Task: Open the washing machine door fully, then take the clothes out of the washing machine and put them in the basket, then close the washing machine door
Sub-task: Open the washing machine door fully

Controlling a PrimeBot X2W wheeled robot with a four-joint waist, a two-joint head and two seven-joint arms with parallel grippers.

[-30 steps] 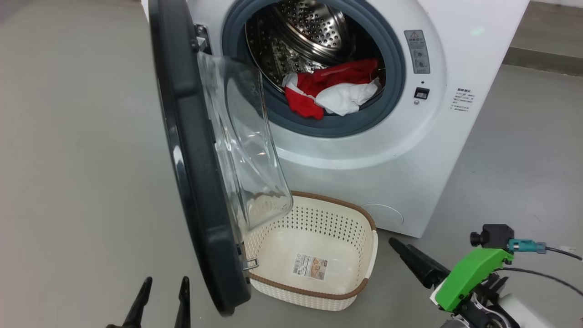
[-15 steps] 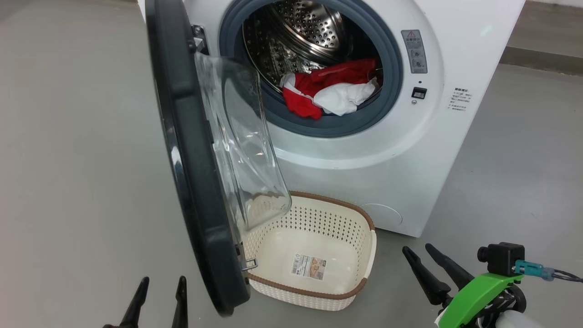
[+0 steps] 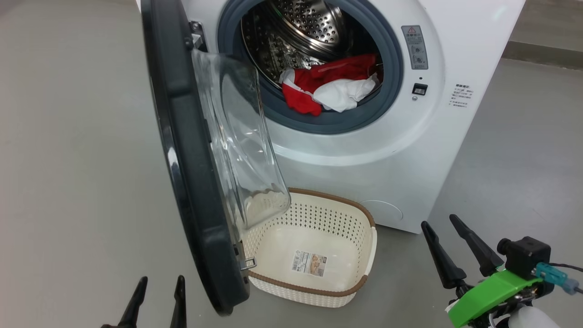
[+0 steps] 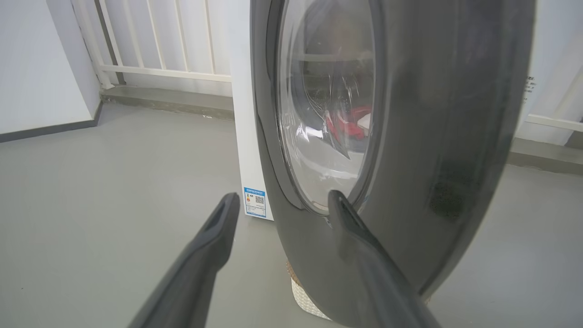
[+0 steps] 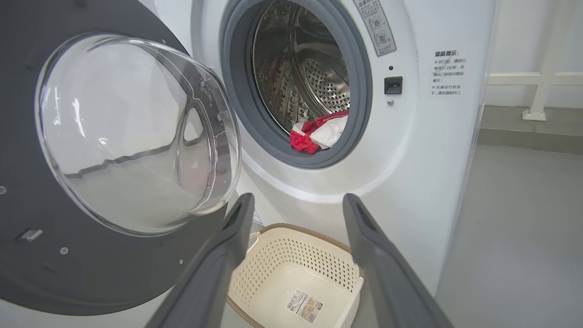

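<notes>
Washing machine door (image 3: pixel 191 173) swung out, its bowl over the left edge of the basket (image 3: pixel 314 289) on the floor (image 3: pixel 68 182); clothes (image 3: pixel 328 84) at the front lip of the washing machine (image 3: pixel 364 150). Left claw (image 3: pixel 162 279), wide and empty, beside the door's lower rim; right claw (image 3: pixel 438 221), wide, empty, right of the basket

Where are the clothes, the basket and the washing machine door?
clothes (image 3: pixel 319 77): head view, on the red fabric at the drum's mouth.
basket (image 3: pixel 319 218): head view, on the perforated back wall.
washing machine door (image 3: pixel 191 182): head view, on the black rim, about mid-height.
</notes>
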